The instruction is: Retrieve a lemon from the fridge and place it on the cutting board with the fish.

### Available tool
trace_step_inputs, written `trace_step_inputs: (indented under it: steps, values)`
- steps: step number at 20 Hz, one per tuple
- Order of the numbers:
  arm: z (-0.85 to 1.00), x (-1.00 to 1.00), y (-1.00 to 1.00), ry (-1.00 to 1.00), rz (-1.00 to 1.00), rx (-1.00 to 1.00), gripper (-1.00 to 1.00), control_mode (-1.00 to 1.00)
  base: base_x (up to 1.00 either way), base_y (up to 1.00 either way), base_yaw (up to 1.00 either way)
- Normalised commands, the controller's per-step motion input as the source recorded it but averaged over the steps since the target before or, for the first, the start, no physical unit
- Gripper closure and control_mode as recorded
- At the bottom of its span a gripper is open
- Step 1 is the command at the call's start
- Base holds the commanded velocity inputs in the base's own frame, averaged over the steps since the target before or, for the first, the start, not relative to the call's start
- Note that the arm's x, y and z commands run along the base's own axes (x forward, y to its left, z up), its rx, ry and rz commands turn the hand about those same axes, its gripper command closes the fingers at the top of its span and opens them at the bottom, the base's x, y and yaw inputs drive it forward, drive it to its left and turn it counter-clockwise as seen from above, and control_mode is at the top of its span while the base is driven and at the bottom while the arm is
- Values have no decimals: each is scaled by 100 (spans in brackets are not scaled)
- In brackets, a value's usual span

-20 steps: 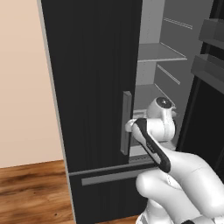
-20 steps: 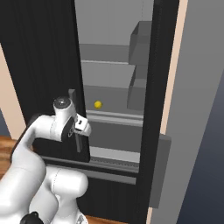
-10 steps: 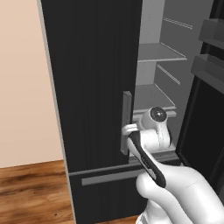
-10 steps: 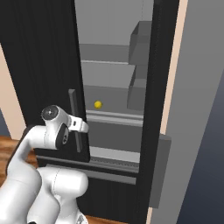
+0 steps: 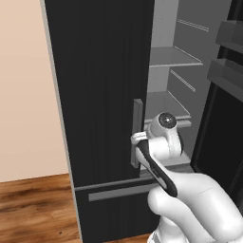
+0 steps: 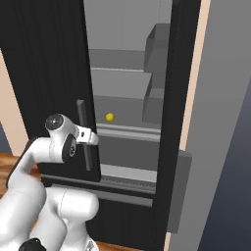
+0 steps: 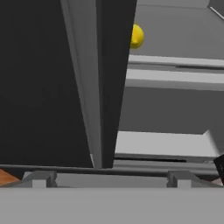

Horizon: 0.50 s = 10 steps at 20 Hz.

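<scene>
Hovering by fridge door handle, gripper spread (empty), so you can reach lemon on far shelf.

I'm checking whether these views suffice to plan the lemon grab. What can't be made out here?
- Small round bright-yellow lemon: in the hand view, its left side is hidden by the edge of the tall black fridge's closed left door.
- Same lemon: in the right base view, too small to show surface detail.
- Fridge's upper shelves: cut off by the top edge of both base views.
</scene>
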Motion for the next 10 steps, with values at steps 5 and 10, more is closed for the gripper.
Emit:
trace_step_inputs:
  steps: [5, 10]
  values:
    - [0, 54, 21, 0, 3, 0, -100, -100, 0, 0, 0]
    - [4, 52, 29, 1, 2, 0, -100, -100, 0, 0, 0]
